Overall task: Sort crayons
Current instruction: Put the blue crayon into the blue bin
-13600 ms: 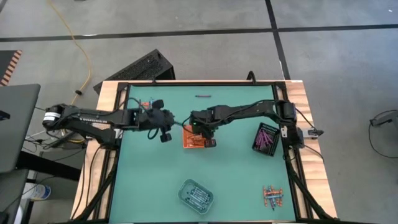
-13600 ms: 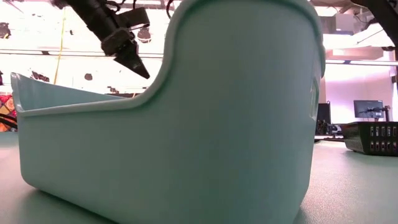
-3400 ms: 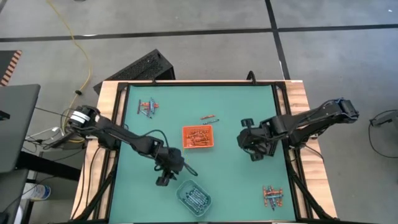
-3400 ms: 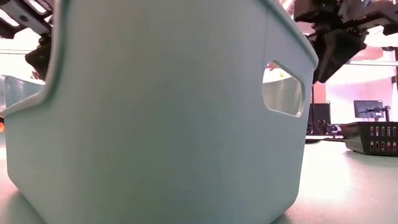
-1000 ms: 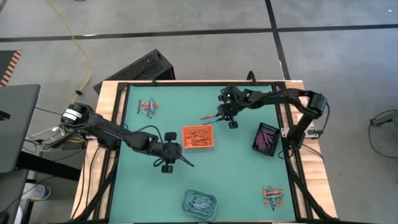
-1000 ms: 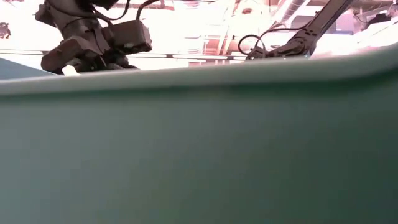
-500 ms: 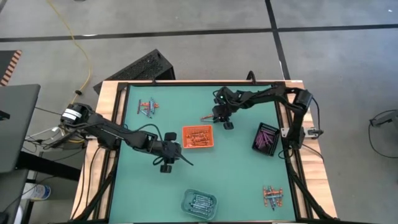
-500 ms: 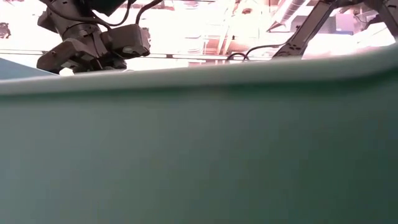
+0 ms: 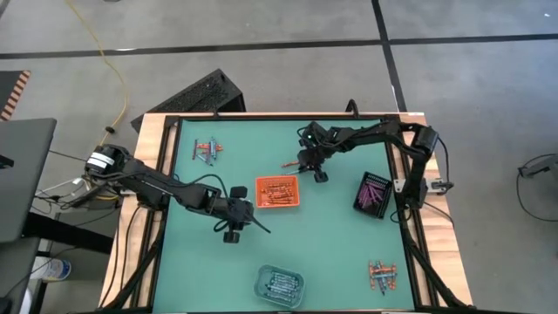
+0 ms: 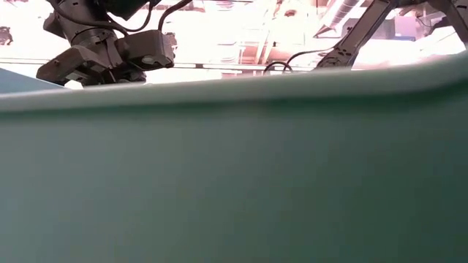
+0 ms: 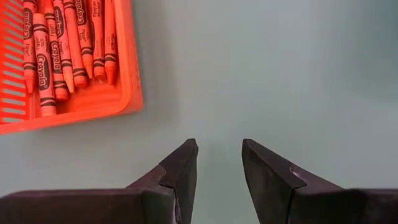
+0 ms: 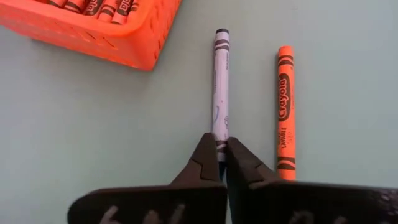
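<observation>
A blue-grey crayon (image 12: 220, 81) lies on the tabletop (image 9: 331, 235) just beside the orange tray (image 12: 93, 28), my right gripper (image 12: 222, 152) fingers shut and empty at its end, so I should open them to grip it, sparing the neighbouring orange crayon (image 12: 285, 112), while my left gripper (image 11: 217, 163) hovers part-open, empty.

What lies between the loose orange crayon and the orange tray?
The blue-grey crayon, at the right hand's shut, empty fingertips, lies between the orange crayon and the orange tray; right wrist view.

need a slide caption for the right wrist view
Right tool shut and empty at a blue-grey crayon, an orange crayon alongside, orange tray nearby.
</observation>
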You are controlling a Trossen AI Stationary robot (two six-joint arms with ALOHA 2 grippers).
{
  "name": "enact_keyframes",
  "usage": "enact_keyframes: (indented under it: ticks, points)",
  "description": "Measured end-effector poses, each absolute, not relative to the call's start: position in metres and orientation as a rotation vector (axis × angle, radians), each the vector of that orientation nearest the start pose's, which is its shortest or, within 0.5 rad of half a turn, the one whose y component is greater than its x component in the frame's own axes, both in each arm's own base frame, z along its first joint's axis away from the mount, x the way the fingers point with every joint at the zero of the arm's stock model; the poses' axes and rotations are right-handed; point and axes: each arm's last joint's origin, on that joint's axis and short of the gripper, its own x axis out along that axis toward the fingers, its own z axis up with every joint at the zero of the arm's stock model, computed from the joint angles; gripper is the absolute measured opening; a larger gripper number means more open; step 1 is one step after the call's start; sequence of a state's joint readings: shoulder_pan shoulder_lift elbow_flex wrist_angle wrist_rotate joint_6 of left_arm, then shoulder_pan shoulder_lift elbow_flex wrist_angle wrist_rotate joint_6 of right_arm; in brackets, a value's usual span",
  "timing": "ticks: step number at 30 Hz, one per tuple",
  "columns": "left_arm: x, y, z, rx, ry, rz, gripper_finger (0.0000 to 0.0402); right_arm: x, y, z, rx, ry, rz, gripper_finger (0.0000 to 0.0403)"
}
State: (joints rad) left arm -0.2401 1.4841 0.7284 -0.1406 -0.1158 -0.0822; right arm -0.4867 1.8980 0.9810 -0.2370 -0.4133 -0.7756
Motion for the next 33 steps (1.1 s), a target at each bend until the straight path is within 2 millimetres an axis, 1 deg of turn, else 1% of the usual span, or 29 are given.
enact_keyframes:
  ticks: [4,8,12,16,23,29,31,33]
  points:
    - [0.270,-0.063,0.167,0.081,0.889,-0.079,0.0118,0.306,-0.146,0.110,-0.190,0.981,0.329,0.0005]
    - [0.269,-0.062,0.166,0.077,0.892,-0.076,0.0118,0.304,-0.143,0.120,-0.176,0.973,0.315,0.0002]
    - [0.269,-0.062,0.166,0.075,0.894,-0.075,0.0118,0.299,-0.138,0.137,-0.174,0.957,0.306,0.0001]
    - [0.269,-0.062,0.166,0.075,0.897,-0.075,0.0118,0.298,-0.133,0.165,-0.227,0.883,0.286,0.0001]
    - [0.269,-0.062,0.166,0.078,0.896,-0.077,0.0118,0.290,-0.122,0.200,-0.314,0.871,0.179,0.0000]
    - [0.269,-0.062,0.166,0.077,0.896,-0.077,0.0118,0.284,-0.113,0.222,-0.301,0.838,0.097,0.0000]
    - [0.269,-0.062,0.166,0.076,0.896,-0.076,0.0118,0.285,-0.104,0.226,-0.270,0.823,0.098,0.0000]
    - [0.269,-0.062,0.166,0.076,0.897,-0.075,0.0118,0.288,-0.091,0.228,-0.236,0.819,0.118,0.0000]
